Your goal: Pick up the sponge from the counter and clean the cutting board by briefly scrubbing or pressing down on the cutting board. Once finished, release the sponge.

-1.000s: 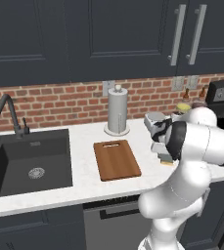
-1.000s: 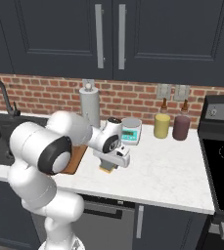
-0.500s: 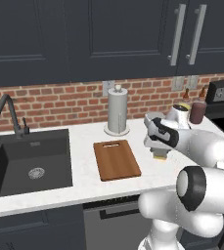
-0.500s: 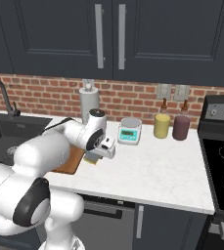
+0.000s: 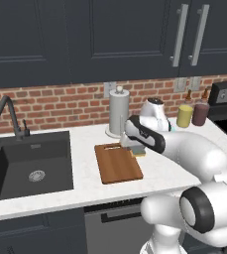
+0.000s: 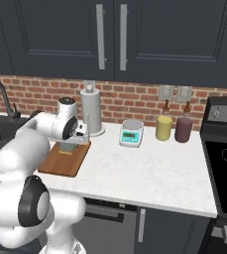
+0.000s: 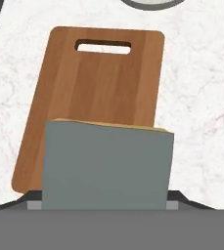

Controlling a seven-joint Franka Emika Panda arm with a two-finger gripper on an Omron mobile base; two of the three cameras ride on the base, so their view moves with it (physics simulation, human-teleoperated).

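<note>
1. Sponge (image 7: 107, 163): grey-green face with a thin yellow edge, close before the hand camera; clamped in the gripper (image 5: 133, 147), whose jaws are closed on it. In the left base view the sponge (image 5: 138, 150) sits at the far right corner of the cutting board; whether it touches the wood cannot be told.
2. Cutting board (image 7: 99, 83): brown wood, rounded corners, slot handle at the short end farthest from the hand camera; lies flat on the counter (image 7: 201, 97), beneath the sponge.
3. Counter: white marbled stone, black sink (image 5: 26, 163) set into it to the left of the board.
4. Paper towel roll (image 5: 118, 113): upright behind the board, near the brick wall.
5. Kitchen scale (image 6: 131, 133): white, teal display, right of the roll.
6. Two bottles, yellow (image 6: 163, 127) and dark red (image 6: 183, 129): side by side by the wall, near the stove (image 6: 224, 163).
</note>
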